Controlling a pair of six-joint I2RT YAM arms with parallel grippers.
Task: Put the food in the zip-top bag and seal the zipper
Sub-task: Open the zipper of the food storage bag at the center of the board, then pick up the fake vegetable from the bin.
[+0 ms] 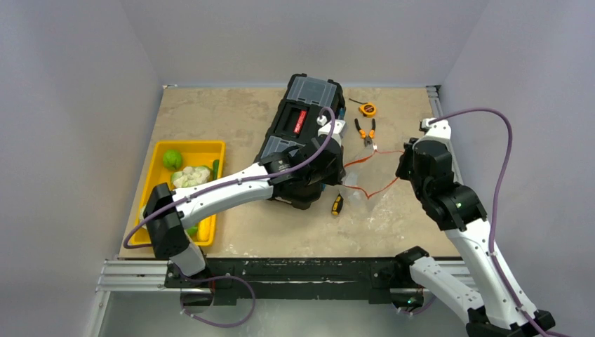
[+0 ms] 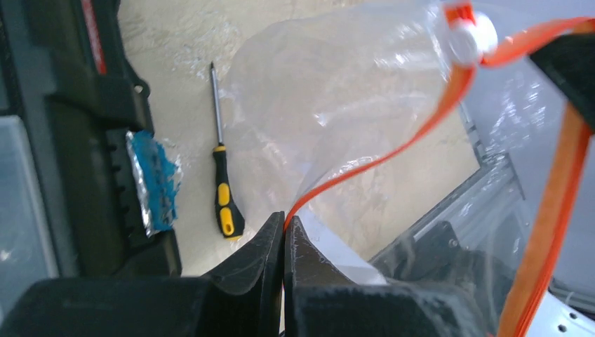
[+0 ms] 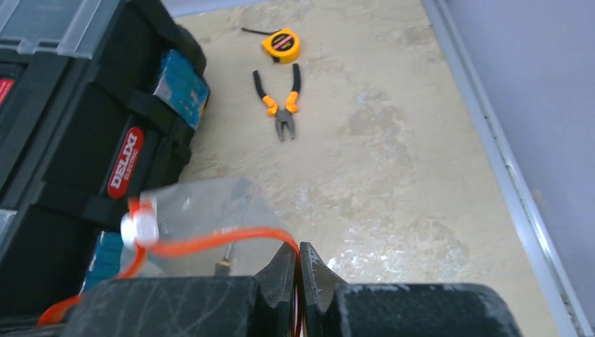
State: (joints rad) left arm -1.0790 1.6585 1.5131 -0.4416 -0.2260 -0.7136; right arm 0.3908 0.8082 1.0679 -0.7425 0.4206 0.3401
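The clear zip-top bag [image 1: 370, 184] hangs open above the table between my two grippers. Its red-orange zipper [image 1: 359, 160] runs in two strips with a white slider [image 2: 471, 32] at one end. My left gripper [image 1: 342, 184] is shut on one zipper strip [image 2: 365, 165]. My right gripper [image 1: 402, 170] is shut on the other strip [image 3: 217, 241]. The bag looks empty in both wrist views [image 2: 337, 105] [image 3: 203, 207]. The food lies in the yellow tray [image 1: 210, 147] at the left: a green cabbage [image 1: 172, 159], a white cauliflower [image 1: 189, 176] and yellow and green pieces partly hidden by my left arm.
A black toolbox [image 1: 302, 130] stands just left of the bag, under my left arm. A black-and-yellow screwdriver [image 1: 337, 204] lies below the bag. Orange-handled pliers [image 1: 365, 130] and a yellow tape measure [image 1: 368, 109] lie at the back. A metal rail [image 1: 438, 105] edges the table's right side.
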